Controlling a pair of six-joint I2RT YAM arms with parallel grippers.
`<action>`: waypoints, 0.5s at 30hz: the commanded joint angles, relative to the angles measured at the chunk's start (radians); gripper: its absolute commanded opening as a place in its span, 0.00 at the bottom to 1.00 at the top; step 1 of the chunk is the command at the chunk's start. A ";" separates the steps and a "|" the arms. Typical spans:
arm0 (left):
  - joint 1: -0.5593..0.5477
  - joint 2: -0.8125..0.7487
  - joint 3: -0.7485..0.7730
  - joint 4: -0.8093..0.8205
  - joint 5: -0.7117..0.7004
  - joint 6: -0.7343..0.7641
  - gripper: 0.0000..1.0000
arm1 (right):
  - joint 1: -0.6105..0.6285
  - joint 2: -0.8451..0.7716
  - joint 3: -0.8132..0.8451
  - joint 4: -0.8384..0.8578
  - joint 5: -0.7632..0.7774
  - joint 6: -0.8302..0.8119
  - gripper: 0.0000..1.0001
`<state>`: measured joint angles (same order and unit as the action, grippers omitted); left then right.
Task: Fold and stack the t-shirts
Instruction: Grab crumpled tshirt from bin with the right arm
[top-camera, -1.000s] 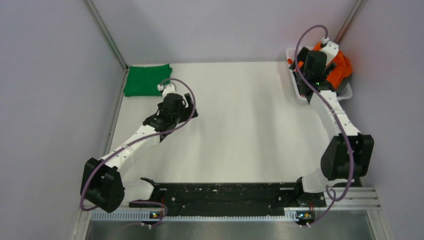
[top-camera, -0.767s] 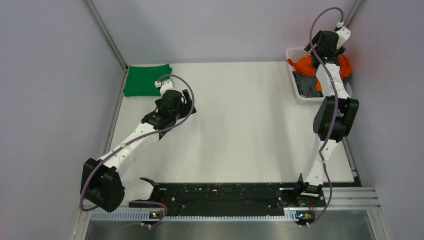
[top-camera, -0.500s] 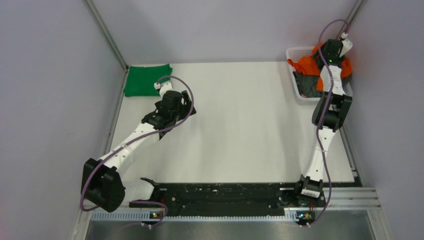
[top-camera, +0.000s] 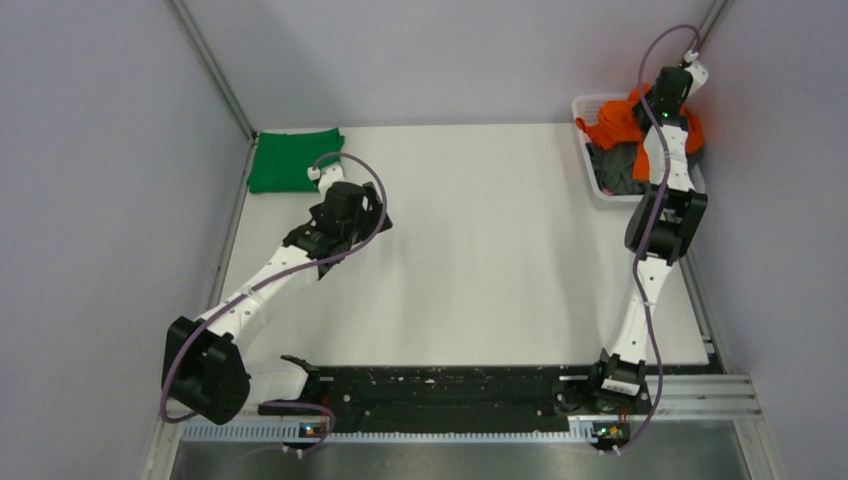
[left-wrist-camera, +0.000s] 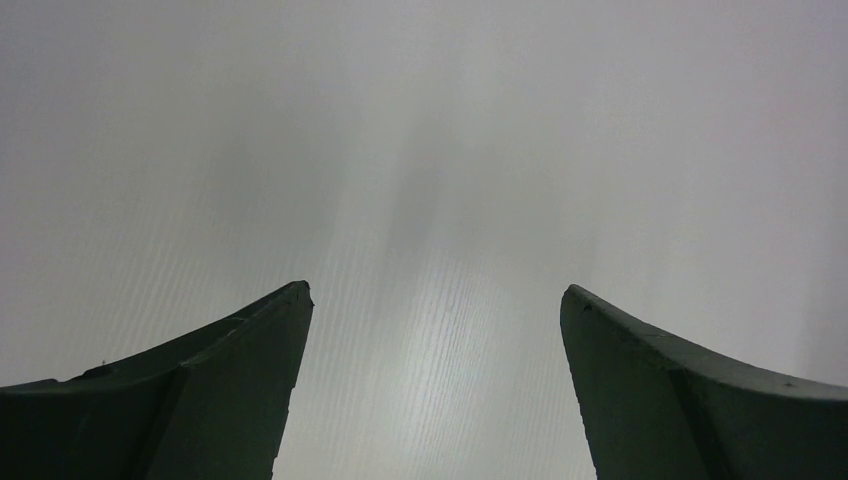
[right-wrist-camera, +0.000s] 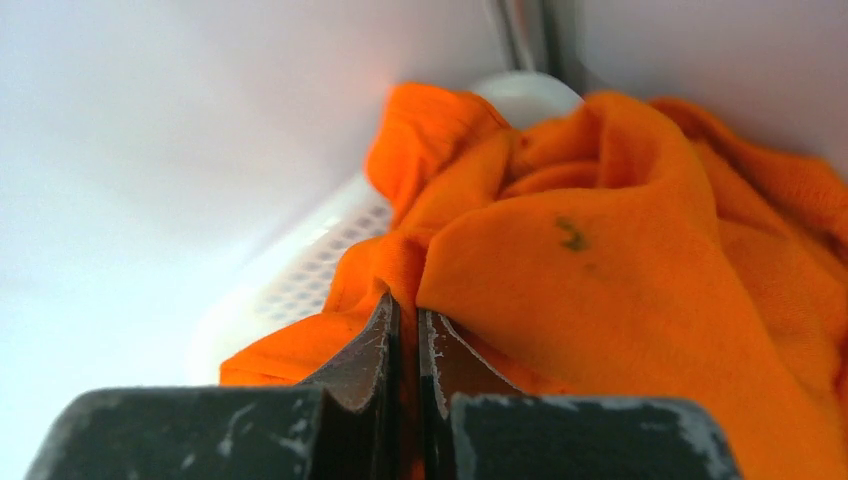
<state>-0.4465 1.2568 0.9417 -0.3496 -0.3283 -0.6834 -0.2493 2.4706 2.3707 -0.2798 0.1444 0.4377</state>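
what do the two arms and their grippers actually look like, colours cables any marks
Both the left arm and right arm have white links with bulky black joint housings, and a thin purple cable loops loosely along each. The left gripper has dark, curved fingers tapering to points; the right gripper has the same dark fingers, scuffed with pale scratches.

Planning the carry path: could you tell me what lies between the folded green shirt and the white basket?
Nothing: in the top view, the table between the green shirt and the basket is bare white surface.
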 joint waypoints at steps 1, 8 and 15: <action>0.005 -0.036 0.004 0.066 0.010 0.022 0.99 | 0.010 -0.268 0.039 0.047 -0.184 -0.027 0.00; 0.006 -0.062 -0.027 0.109 0.013 0.047 0.99 | 0.083 -0.464 0.012 -0.048 -0.568 -0.035 0.00; 0.036 -0.089 -0.057 0.109 0.017 0.039 0.99 | 0.369 -0.600 0.007 -0.122 -0.871 -0.137 0.00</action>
<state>-0.4335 1.2083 0.9115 -0.2874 -0.3115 -0.6521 -0.0593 1.9469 2.3699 -0.3511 -0.4770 0.3767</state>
